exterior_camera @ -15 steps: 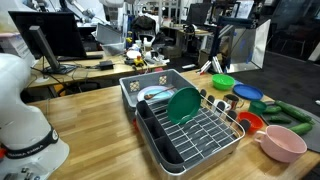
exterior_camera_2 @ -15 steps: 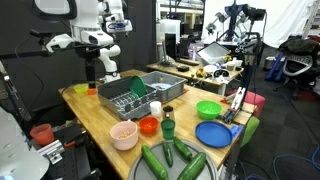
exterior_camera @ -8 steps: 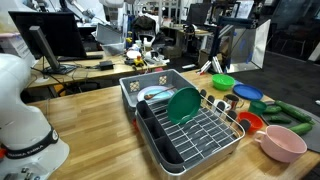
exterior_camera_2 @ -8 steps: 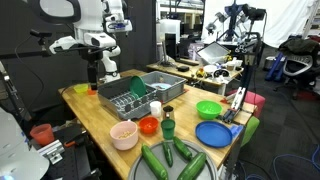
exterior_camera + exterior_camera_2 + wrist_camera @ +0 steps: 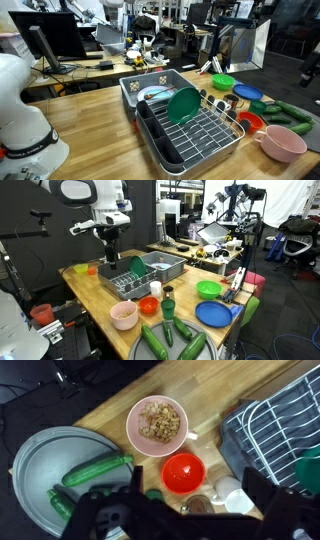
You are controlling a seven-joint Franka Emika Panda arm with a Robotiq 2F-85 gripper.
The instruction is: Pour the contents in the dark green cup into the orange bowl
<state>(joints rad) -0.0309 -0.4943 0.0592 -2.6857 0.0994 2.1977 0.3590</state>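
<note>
The gripper (image 5: pixel 110 258) hangs over the table (image 5: pixel 95 295), jaws spread wide and empty. The dark green cup (image 5: pixel 168 307) stands upright just beside the orange bowl (image 5: pixel 149 305).

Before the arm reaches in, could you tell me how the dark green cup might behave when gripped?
The dark green cup looks small, upright and plastic, so probably light and stiff. Being narrow, it may tip if nudged, with the orange bowl close beside it.
</note>
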